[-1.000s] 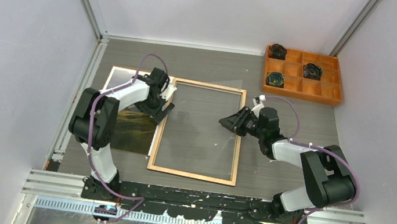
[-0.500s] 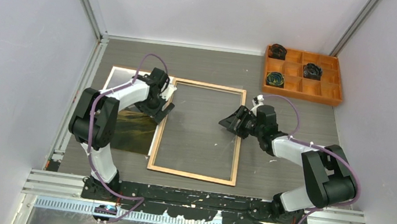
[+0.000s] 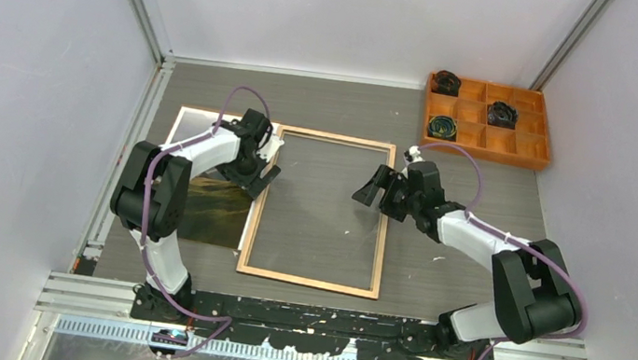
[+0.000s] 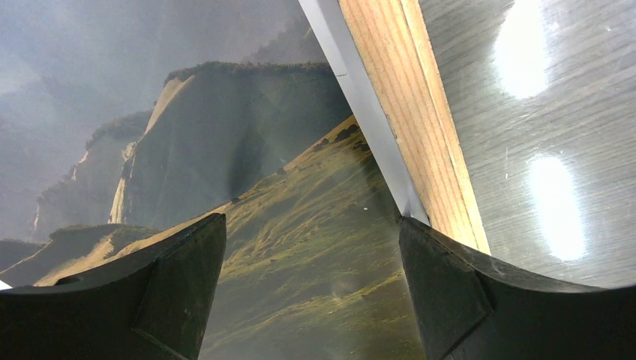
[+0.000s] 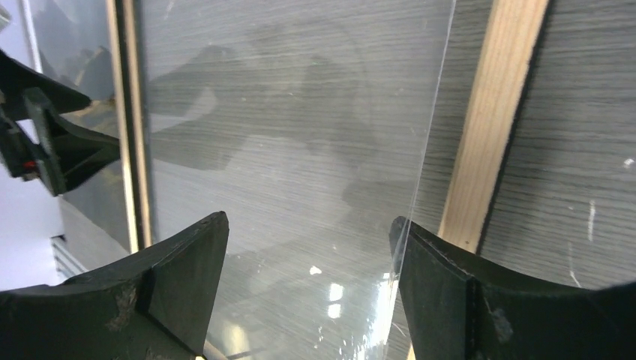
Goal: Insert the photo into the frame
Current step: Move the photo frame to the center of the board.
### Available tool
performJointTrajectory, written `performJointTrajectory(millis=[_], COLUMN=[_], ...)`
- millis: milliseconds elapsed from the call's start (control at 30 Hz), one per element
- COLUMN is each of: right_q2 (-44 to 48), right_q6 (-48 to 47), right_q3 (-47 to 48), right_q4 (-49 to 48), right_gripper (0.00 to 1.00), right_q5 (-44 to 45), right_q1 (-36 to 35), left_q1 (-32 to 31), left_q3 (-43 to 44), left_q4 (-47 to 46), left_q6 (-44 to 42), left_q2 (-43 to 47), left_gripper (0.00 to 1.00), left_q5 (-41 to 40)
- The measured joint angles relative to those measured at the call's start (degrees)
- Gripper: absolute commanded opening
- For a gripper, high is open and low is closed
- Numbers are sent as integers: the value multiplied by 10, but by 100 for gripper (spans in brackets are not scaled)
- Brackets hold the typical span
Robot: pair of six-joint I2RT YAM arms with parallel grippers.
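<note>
The frame [image 3: 306, 281] lies flat in the middle of the table, light wood side up, with its clear pane [image 5: 300, 112] inside. The photo [image 3: 214, 212], a dark green-brown mountain print, lies to its left, its white border against the frame's left rail [image 4: 405, 112]. My left gripper [image 3: 268, 165] hovers open over the photo [image 4: 285, 225] at that rail, nothing between its fingers [image 4: 180, 285]. My right gripper [image 3: 373, 185] is open over the pane by the frame's right rail [image 5: 487, 135]. The pane's edge [image 5: 431, 150] runs just in front of its right finger [image 5: 450, 292].
An orange compartment tray [image 3: 498, 155] with a few dark round items stands at the back right. A brown edge [image 3: 203, 110] shows along the photo's far side. White walls close in the table on the left, right and back.
My right gripper has opened wide and moved slightly lower. The left arm, photo and frame have not moved.
</note>
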State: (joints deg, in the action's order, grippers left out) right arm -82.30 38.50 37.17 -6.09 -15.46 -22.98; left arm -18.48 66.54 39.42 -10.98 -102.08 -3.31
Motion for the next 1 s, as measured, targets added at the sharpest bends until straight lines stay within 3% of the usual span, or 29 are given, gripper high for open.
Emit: performJointTrajectory(millis=[600, 1000], right_q2=[3, 41], right_q6=[-67, -67], right_q3=[57, 67], right_q4=[142, 169], right_gripper=[86, 88], right_q5=[112, 138], right_q1=[-22, -8], left_q1=[0, 0], left_q3=[0, 0], left_q4=[0, 0], left_q6=[0, 1], left_q2=[0, 0], left_gripper=[87, 87], left_q5=[0, 0])
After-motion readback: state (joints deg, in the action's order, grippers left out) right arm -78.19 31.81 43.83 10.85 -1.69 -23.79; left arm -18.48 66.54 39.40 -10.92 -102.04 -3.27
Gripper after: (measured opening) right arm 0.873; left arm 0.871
